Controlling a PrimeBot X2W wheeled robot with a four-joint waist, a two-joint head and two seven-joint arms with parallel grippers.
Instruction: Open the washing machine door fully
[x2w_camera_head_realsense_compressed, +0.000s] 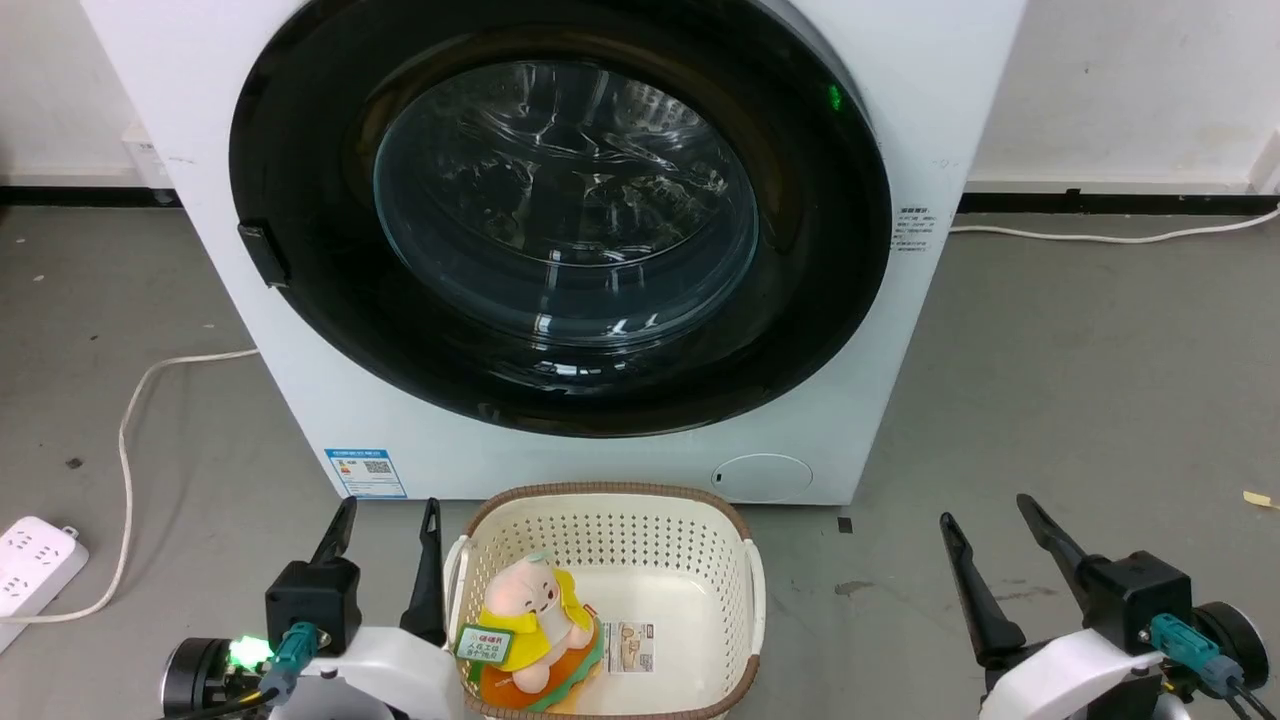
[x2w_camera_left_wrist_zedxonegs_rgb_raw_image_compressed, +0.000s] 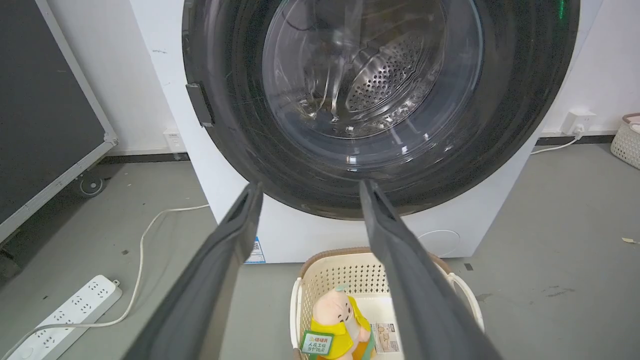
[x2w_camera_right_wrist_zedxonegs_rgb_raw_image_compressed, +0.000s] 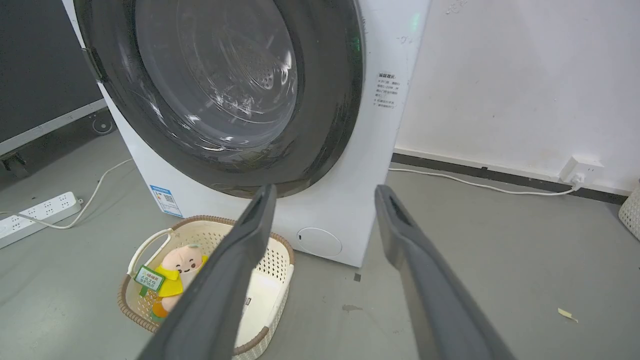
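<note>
Both grippers sit low at the near edge of the head view. The left gripper (x2w_camera_head_realsense_compressed: 390, 505) has its jaws spread wide with nothing between them. The right gripper (x2w_camera_head_realsense_compressed: 985, 512) is likewise spread and empty. On the floor between them is a cream basket (x2w_camera_head_realsense_compressed: 610, 540) holding a plush toy (x2w_camera_head_realsense_compressed: 530, 620), set just in front of the base of the washing machine (x2w_camera_head_realsense_compressed: 600, 460). Beyond and above is the washing machine door (x2w_camera_head_realsense_compressed: 565, 200), which appears shut, its black ring seated flush on the white front as far as I can judge. Key relation: a small dark handle tab (x2w_camera_head_realsense_compressed: 262, 255) sits on the door's rim at the robot's left, about mid-height, with its long axis running up-down along the rim. The hinge is not seen; I presume it is on the opposite, right side. The left gripper is the nearer one. The tab lies ahead of, above and somewhat left of its jaws, well apart, with no contact. In the left wrist view the tab (x2w_camera_left_wrist_zedxonegs_rgb_raw_image_compressed: 200, 104) stands up-left of the left finger's tip. The right gripper is across the full door width from it. Risk: the basket may sit close under the door's swing.
</note>
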